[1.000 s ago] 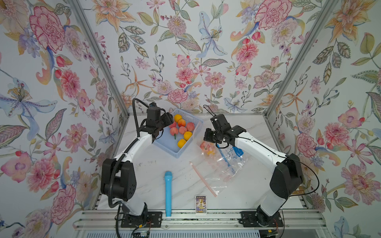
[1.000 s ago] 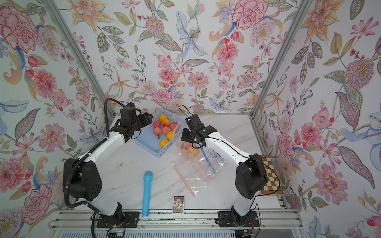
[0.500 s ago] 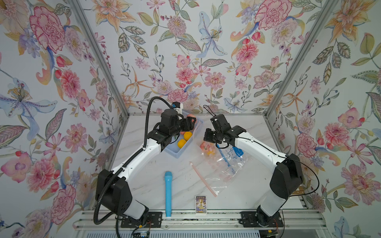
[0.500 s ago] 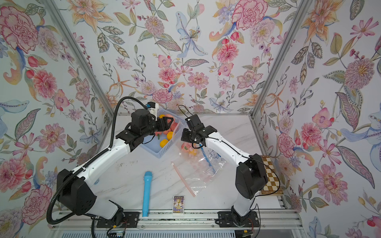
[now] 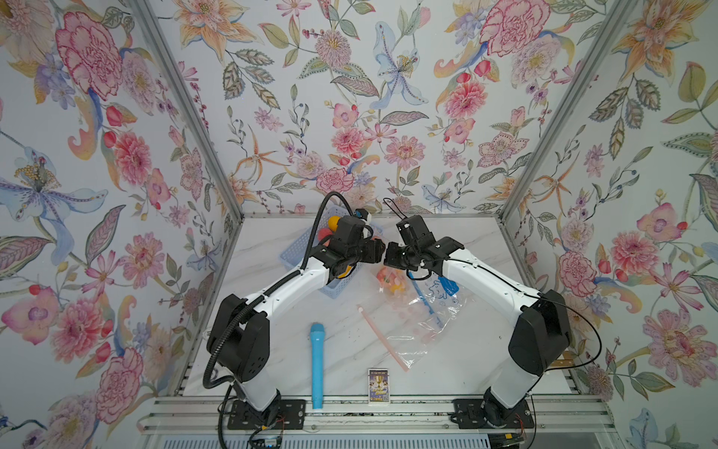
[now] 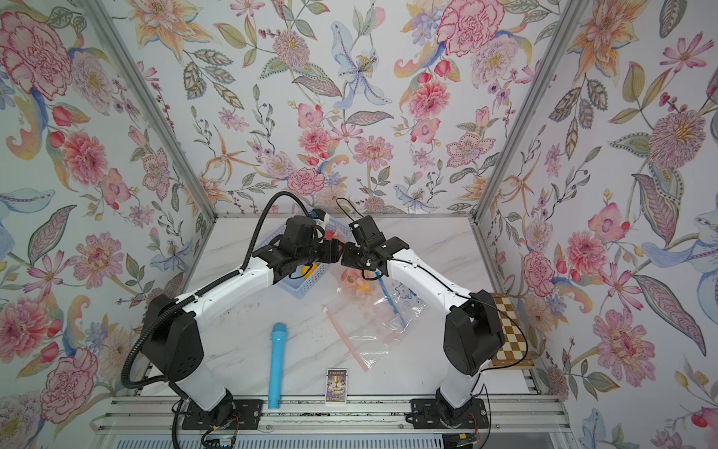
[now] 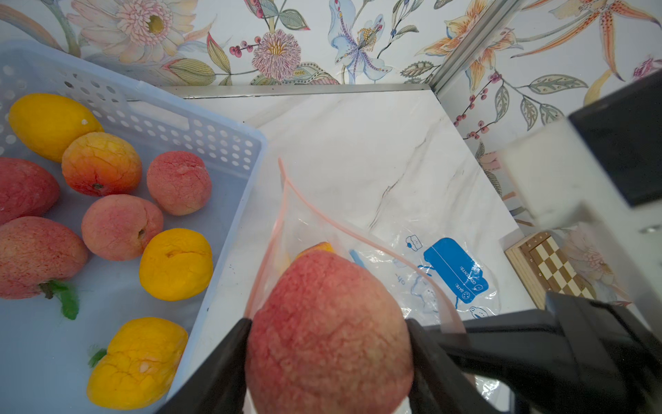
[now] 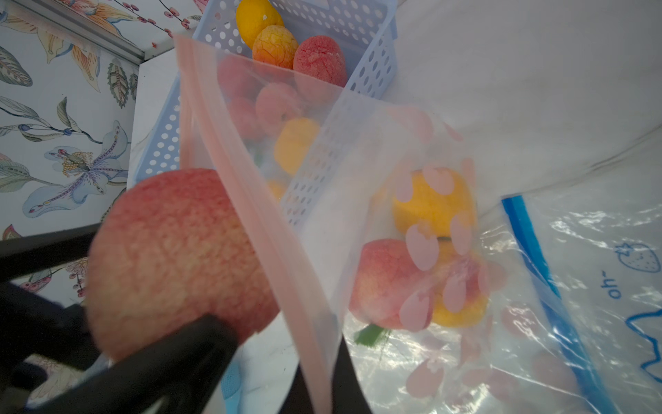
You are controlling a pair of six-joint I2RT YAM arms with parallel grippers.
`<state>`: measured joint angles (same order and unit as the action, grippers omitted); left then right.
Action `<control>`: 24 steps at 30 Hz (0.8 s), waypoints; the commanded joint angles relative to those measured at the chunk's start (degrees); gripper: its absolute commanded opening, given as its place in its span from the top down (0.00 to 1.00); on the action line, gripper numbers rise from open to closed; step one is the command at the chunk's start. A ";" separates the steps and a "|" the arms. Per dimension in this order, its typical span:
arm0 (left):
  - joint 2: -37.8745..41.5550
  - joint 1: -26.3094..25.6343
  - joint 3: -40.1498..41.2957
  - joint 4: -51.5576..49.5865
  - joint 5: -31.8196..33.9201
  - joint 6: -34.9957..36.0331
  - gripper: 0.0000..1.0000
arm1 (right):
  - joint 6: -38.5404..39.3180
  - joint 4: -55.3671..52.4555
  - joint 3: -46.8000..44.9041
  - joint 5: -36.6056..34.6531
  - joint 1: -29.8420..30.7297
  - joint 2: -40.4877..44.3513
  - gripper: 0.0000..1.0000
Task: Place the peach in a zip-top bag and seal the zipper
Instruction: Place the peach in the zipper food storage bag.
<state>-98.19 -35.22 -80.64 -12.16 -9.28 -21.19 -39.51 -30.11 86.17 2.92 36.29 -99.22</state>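
Holding: left gripper (image 7: 327,324) is clamped on the peach (image 7: 329,333), one finger on each side of its fattest part.
Peach spot: sitting between the left fingers, right at the mouth of the zip-top bag (image 8: 358,150), not inside yet.
Right gripper (image 8: 322,390): pinched tight on the pink zipper strip (image 8: 250,215), lifting that rim so the mouth gapes toward the peach.
Already bagged: a reddish fruit (image 8: 379,283) and a yellow fruit (image 8: 430,204), down past the right gripper's tips.
Basket (image 7: 200,143): just beside the left gripper, on the side away from the right one.
Peach feel: my guess is it's a foam fake. Matte rough skin, light, a bit squishy, so the side grip shouldn't slip.
Bag feel: thin floppy film, probably slick. The zipper strip looks like the only stiff bit, so grab there.
Risk: peach could snag the rim and fold the mouth shut.
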 commanded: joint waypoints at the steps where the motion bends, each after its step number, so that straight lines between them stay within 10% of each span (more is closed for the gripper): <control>1: -1.49 -0.46 -3.01 -2.00 2.16 1.68 0.36 | -0.37 1.30 1.68 0.59 0.10 -0.48 1.00; 8: -1.15 -0.49 -4.22 -2.60 1.88 1.56 0.01 | -0.74 1.30 1.63 0.32 -0.06 -0.54 1.00; 24: 19.14 -0.46 12.44 11.49 4.65 1.15 0.01 | -3.46 2.14 2.75 -0.86 -0.96 -0.39 1.00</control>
<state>-81.67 -35.29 -72.10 -6.42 -5.74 -20.14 -41.69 -30.04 86.87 2.59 35.79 -99.22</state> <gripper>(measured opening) 0.989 0.050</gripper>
